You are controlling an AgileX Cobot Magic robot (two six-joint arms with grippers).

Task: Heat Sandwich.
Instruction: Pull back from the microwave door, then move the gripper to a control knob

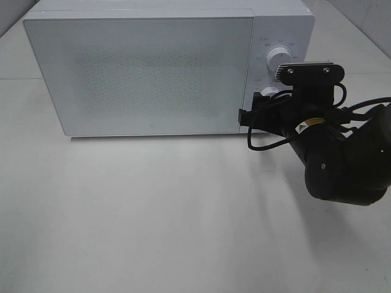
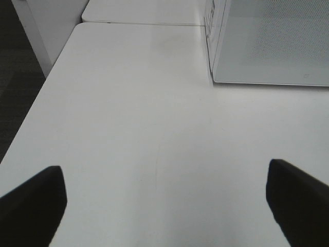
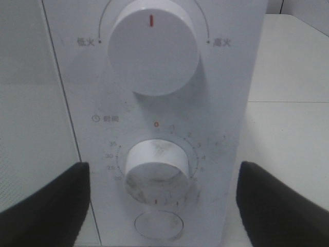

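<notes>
Showing a boxy white microwave [image 1: 146,73] with a glossy casing and a shut door [image 1: 140,76] of frosted, finely dotted glass, set on a smooth matte white table [image 2: 128,128], and on its panel a round white power knob [image 3: 153,49] with a red tick, a scuffed cylindrical timer knob [image 3: 157,167] and an oval button [image 3: 158,225] below. Reaching level at the panel with the right gripper [image 3: 163,203] released, its black fingers [image 3: 46,206] spread either side of the timer knob and clear of it; holding the left gripper [image 2: 164,206] even wider over bare tabletop, well apart from the microwave's corner. Not discernible in any view: the sandwich, with nothing readable through the door.
</notes>
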